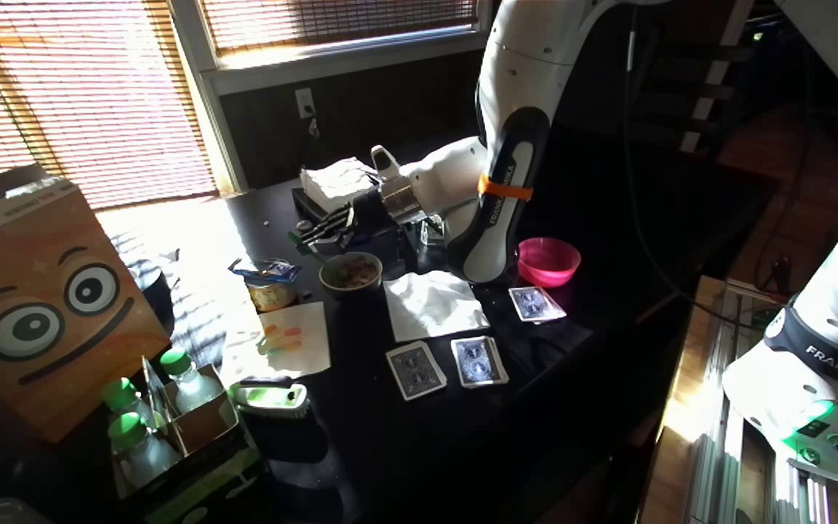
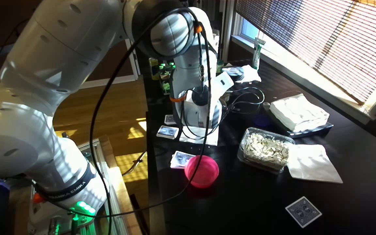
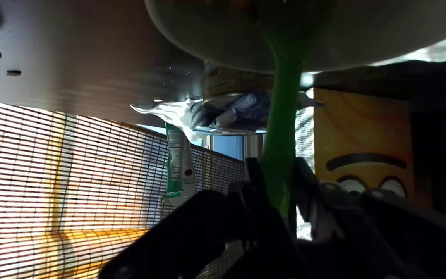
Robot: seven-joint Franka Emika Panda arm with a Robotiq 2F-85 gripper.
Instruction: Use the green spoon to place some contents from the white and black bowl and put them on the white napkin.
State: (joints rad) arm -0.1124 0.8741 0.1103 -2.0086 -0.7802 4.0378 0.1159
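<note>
Your gripper [image 3: 277, 172] is clamped on the green spoon [image 3: 286, 87] at the pale bowl [image 3: 211, 38]; snagging the bowl could twist the spoon, spilling contents [image 1: 357, 274] beside it.

Woven blinds [image 1: 77, 102] and playing cards [image 1: 479, 362] suggest a home.

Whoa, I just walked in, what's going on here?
A white robot arm is pinching a thin green plastic spoon in its black two-fingered gripper. The spoon's head reaches into a round whitish bowl with brownish contents; it's too dark to tell whether it's loaded. A crumpled square white paper napkin lies nearby, probably where a spoonful should go.
</note>
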